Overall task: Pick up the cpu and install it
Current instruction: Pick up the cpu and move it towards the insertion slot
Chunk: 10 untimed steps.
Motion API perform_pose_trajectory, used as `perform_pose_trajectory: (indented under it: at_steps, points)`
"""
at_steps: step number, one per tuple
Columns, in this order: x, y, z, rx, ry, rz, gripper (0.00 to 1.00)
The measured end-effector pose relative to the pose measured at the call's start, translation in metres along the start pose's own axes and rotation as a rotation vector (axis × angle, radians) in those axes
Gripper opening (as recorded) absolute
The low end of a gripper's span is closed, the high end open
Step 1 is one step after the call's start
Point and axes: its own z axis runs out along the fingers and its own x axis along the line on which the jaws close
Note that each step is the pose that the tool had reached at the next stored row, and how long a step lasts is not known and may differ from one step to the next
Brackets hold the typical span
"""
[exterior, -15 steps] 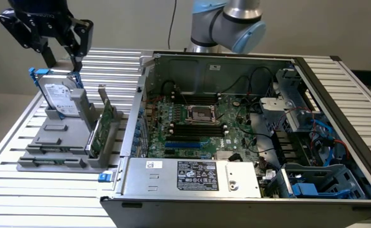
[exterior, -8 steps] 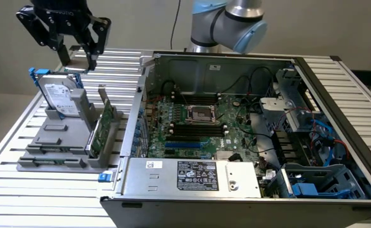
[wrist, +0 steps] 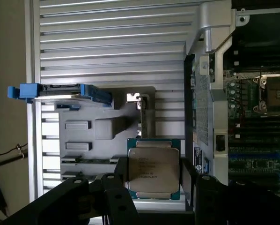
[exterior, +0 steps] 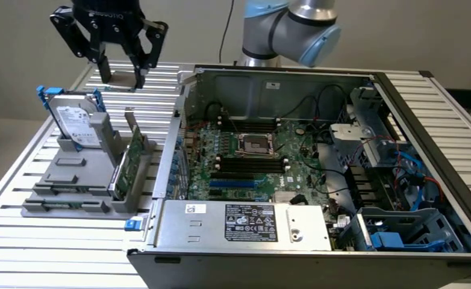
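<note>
Cpu [exterior: 124, 80] clamped in gripper [exterior: 121, 75], aloft over table [exterior: 26, 232], outside case [exterior: 300, 274].
Ext view: grey rack [exterior: 67, 180] holds hard drive [exterior: 77, 123] upright and green card [exterior: 131, 162] on edge; open case holds mobo, socket [exterior: 257, 144] bare. Wrist view: cpu [wrist: 153, 168] metal lid faces cam, fingers [wrist: 187, 180] on two opposite edges; near-square, slightly longer side runs along fingers.

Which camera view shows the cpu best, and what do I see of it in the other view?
The wrist view: the cpu faces the camera, its metal top and printed lines plain, held between the fingers. In the exterior view the cpu is a small tan square in the gripper.
</note>
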Motion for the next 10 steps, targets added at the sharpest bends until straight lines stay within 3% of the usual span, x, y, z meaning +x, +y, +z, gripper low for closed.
perform_pose_trajectory:
  at_steps: [10]
  points:
    - [-0.045,0.0022,-0.0052,0.0005,0.0016,0.000,0.55]
